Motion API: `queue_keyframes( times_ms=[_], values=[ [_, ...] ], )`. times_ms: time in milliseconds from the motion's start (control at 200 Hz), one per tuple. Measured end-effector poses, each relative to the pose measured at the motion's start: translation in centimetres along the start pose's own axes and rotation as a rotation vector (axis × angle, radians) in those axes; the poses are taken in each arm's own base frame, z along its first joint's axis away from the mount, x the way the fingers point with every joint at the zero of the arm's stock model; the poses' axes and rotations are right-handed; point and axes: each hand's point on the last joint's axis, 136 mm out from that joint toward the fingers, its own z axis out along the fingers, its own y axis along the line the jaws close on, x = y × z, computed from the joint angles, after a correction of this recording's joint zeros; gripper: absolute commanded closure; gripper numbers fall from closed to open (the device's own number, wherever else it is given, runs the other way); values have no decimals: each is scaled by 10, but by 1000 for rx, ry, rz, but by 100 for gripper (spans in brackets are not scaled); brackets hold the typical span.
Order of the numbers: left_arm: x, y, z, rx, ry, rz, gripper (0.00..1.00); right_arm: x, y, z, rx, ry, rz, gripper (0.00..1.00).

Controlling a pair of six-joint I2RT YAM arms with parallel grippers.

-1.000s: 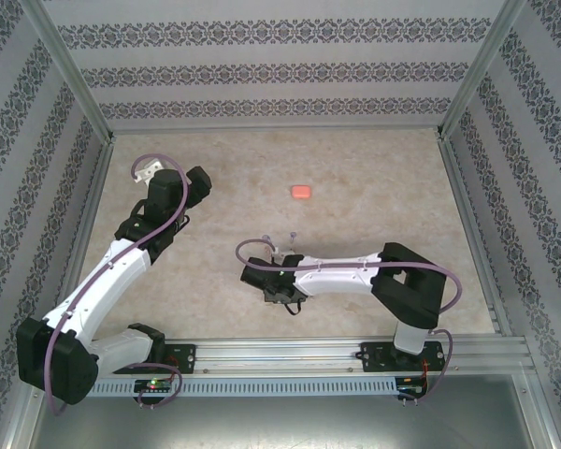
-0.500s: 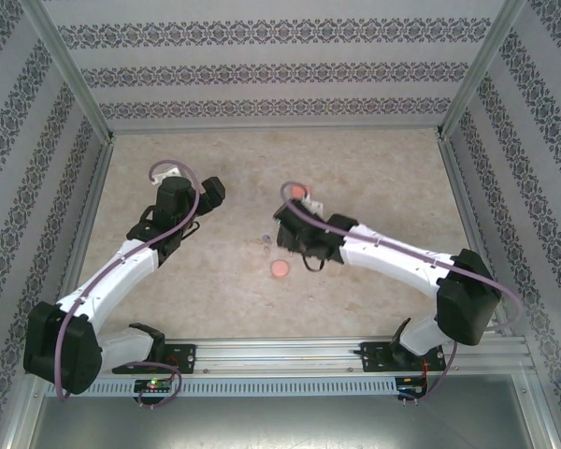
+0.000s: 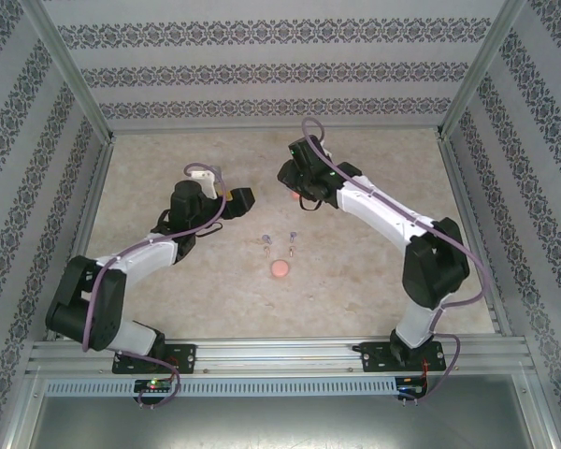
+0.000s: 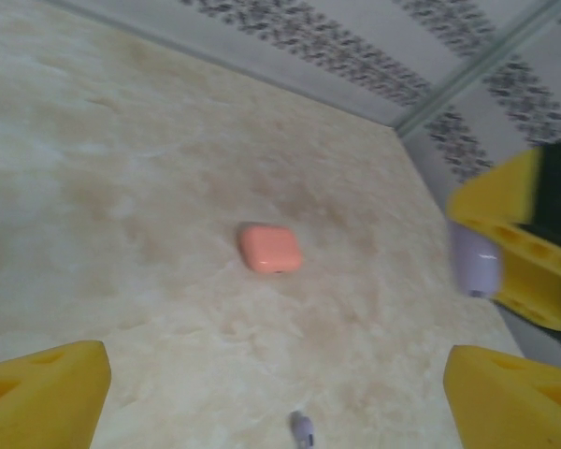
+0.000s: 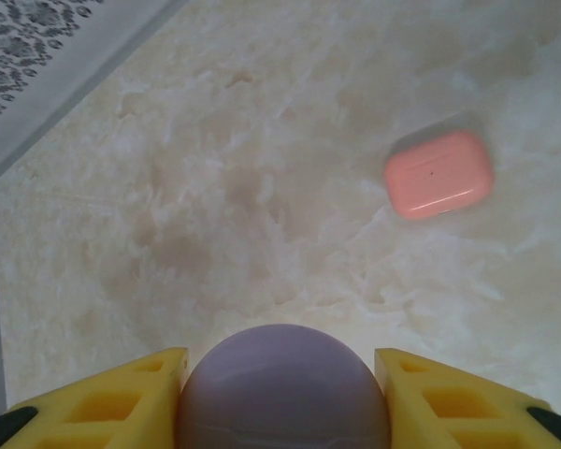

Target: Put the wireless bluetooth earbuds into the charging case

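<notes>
At the left of the top view, the left arm stretches across the pale marbled worktop [image 3: 374, 281] with the left tool [image 3: 237, 198] aimed toward the middle. Its wrist camera shows its yellow fingers [image 4: 42, 393] standing wide apart, released, with bare surface between them. Just right of that tool, four tiny earbuds [image 3: 266, 241] lie loose on the worktop, a little apart from each other. One of them looks purplish at the bottom edge of the left wrist view. Near them, toward the arm bases, sits a small coral-red round item [image 3: 279, 268], touching none of the buds. Farther back and to the right rests a closed salmon-pink case [image 4: 269, 248], flat on the worktop and well apart from the buds. The right tool [image 3: 294, 184] hovers close beside and above it in the top view. That tool is clenched on a rounded lilac charging case [image 5: 282, 388], gripped between its two yellow fingers [image 5: 103, 398], one on each side. From the right wrist camera the salmon-pink case lies ahead and to the right of the lilac one, not touching it.
</notes>
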Motion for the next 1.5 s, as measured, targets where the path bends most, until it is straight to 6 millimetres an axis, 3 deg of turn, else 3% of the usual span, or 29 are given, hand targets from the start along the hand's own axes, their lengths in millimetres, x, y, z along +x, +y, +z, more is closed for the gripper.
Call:
queue_keyframes(
  times_ms=[160,325,605,919,1499],
  values=[
    [5,-14,14,143,-3,-28,22,10,-1,26,-11,47,131,56],
    [11,-19,25,238,2,-77,29,13,6,38,-42,66,251,56],
    [17,-24,32,319,10,-120,37,14,24,40,-83,70,329,56],
    [16,-22,37,326,7,-129,44,33,48,39,-121,102,313,56],
    [11,-13,44,284,-28,-129,56,39,51,38,-125,110,308,56]
  ],
)
